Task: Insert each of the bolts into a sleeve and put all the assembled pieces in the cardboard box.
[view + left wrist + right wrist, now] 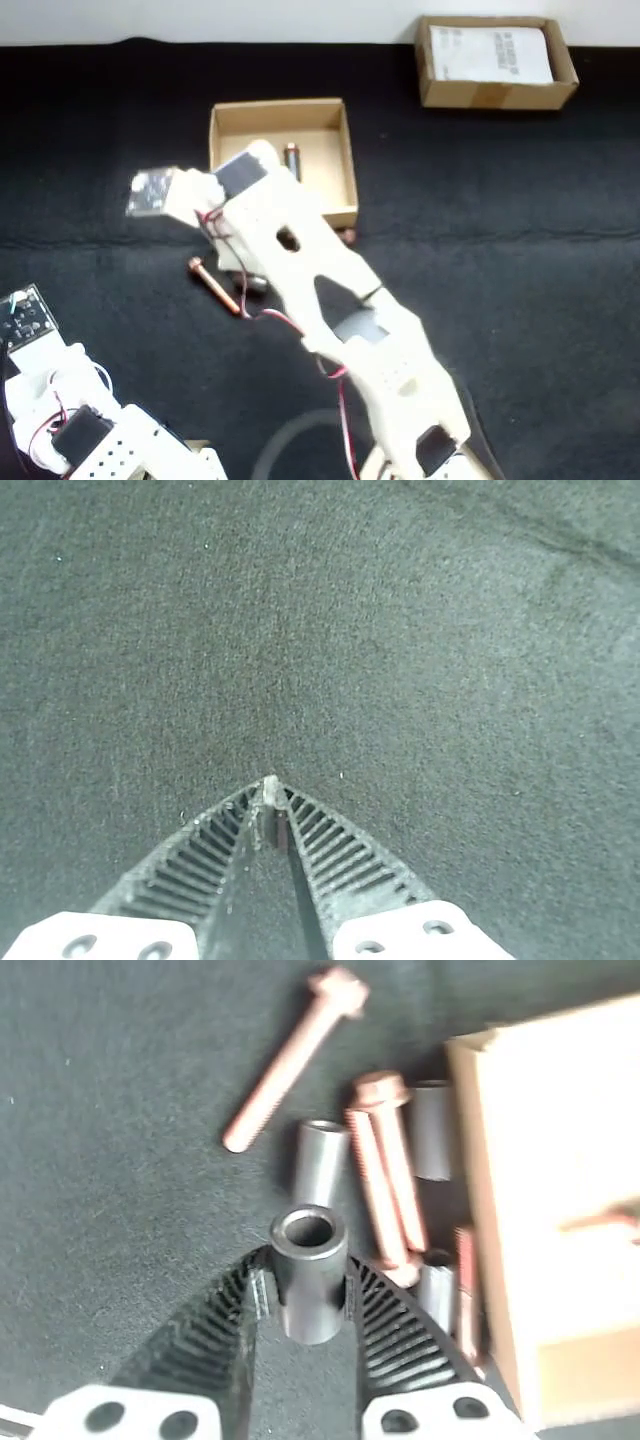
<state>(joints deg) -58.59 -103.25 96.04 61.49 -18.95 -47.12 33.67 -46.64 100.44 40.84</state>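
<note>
While a black cloth-covered table [520, 300] spreads beneath both arms, the open brown cardboard box [275, 105] standing just to one side of the right gripper [308, 1260] holds one dark piece with a copper-coloured end [292, 160], seemingly a bolt already sleeved. A second, shallower cardboard box [495, 95], well beyond, carries a white printed sheet [490, 52]. The right gripper is clamped on a dark grey metal sleeve [310, 1280], held upright with its bore open toward the wrist. Just past its fingertips, copper-coloured bolts [385, 1170] and loose grey sleeves [322, 1160] lie beside the box wall. One long bolt [290, 1060] lies apart, slanting away. The left gripper [268, 798], fingers together on nothing, hangs over bare cloth. The right arm is nearer, and a bolt likely must meet that bore shank-first.
</note>
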